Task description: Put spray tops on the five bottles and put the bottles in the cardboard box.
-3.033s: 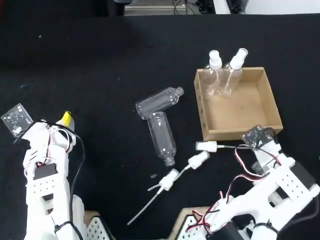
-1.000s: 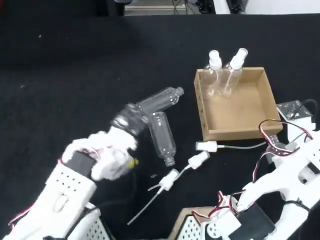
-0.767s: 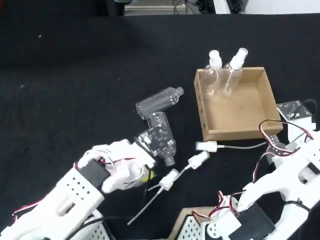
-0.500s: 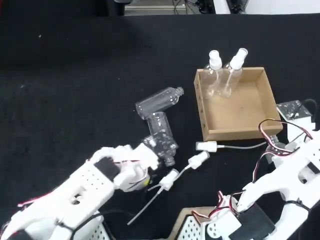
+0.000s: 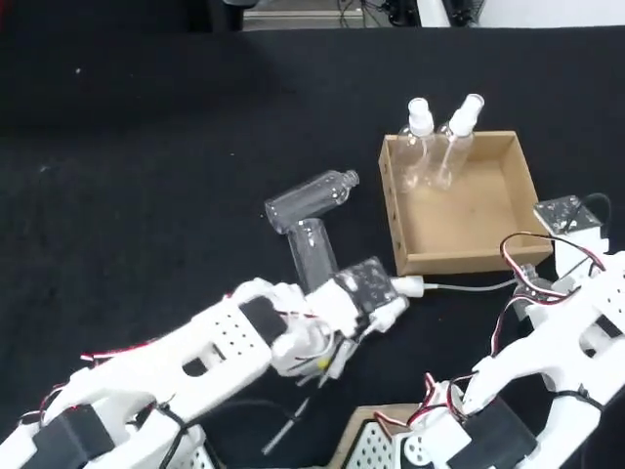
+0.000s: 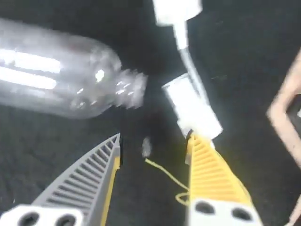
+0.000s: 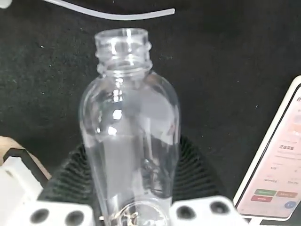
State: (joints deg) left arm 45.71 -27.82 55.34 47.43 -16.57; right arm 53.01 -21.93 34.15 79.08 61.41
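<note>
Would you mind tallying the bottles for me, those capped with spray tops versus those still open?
Bottles with spray tops: 2
Open bottles lying loose: 2
Open bottle held in the right jaws: 1
Total: 5 bottles

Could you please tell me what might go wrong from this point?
1. The left gripper is open, but the spray top lies off to one side, not centred between the jaws; closing may flick it away or catch only its thin tube.
2. The lying bottle sits close beside that gripper and could be nudged into rolling.
3. The right gripper holds an uncapped bottle by its lower body; pressing a top in may tilt it.
</note>
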